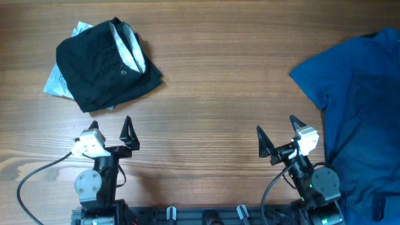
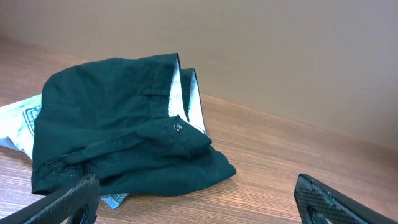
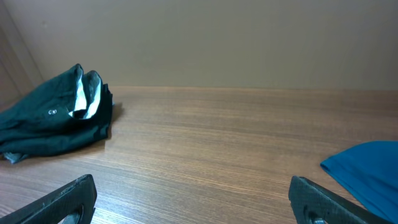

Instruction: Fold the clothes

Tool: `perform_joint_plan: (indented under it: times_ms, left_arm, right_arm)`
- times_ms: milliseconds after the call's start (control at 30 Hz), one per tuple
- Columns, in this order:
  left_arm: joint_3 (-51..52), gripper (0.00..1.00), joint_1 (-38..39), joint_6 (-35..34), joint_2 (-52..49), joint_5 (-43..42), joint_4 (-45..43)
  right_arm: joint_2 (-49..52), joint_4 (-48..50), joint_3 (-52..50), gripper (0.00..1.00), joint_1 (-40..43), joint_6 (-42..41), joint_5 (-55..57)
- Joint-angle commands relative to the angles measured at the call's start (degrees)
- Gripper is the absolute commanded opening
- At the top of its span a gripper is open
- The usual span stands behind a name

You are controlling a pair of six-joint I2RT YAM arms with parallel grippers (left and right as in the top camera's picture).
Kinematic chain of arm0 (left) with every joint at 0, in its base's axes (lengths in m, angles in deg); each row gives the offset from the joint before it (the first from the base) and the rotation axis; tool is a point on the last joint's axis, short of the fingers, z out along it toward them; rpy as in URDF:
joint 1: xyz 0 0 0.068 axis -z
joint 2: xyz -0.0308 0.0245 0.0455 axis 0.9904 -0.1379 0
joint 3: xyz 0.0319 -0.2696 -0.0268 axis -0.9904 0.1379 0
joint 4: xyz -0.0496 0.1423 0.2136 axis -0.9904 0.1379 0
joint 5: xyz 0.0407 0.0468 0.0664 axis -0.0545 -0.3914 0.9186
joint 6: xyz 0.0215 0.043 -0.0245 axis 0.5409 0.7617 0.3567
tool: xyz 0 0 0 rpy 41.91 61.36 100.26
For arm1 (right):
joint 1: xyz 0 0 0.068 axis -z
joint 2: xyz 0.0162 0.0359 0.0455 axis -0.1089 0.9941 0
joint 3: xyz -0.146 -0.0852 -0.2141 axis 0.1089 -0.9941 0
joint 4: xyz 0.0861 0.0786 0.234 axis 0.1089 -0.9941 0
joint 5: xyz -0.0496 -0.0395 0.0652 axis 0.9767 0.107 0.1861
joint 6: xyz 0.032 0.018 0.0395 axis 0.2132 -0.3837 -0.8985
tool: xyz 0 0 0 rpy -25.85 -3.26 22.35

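A folded black garment [image 1: 105,64] with pale grey lining lies at the far left of the table, on top of light-blue denim shorts [image 1: 55,82]. Both show in the left wrist view, black garment [image 2: 118,130] over denim [image 2: 18,121], and the black garment shows far left in the right wrist view [image 3: 53,121]. A royal-blue garment [image 1: 359,100] lies spread at the right edge and shows in the right wrist view [image 3: 370,168]. My left gripper [image 1: 111,132] is open and empty, near the front edge below the black garment. My right gripper [image 1: 277,134] is open and empty, left of the blue garment.
The wooden table [image 1: 219,81] runs between the two piles. A plain beige wall [image 3: 217,43] stands behind the far edge. A cable [image 1: 31,181] loops at the front left by the left arm's base.
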Motion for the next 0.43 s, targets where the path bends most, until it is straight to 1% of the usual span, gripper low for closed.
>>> perform_joint_plan:
  times_ms: [0, 400]
  left_arm:
    - [0.37, 1.00, -0.15, -0.26, 0.57, -0.74, -0.04]
    - [0.37, 1.00, -0.15, -0.26, 0.57, -0.74, -0.04]
  right_arm:
    - [-0.72, 0.31, -0.09, 1.00, 0.02, -0.98, 0.74]
    - [-0.72, 0.31, -0.09, 1.00, 0.02, -0.98, 0.74]
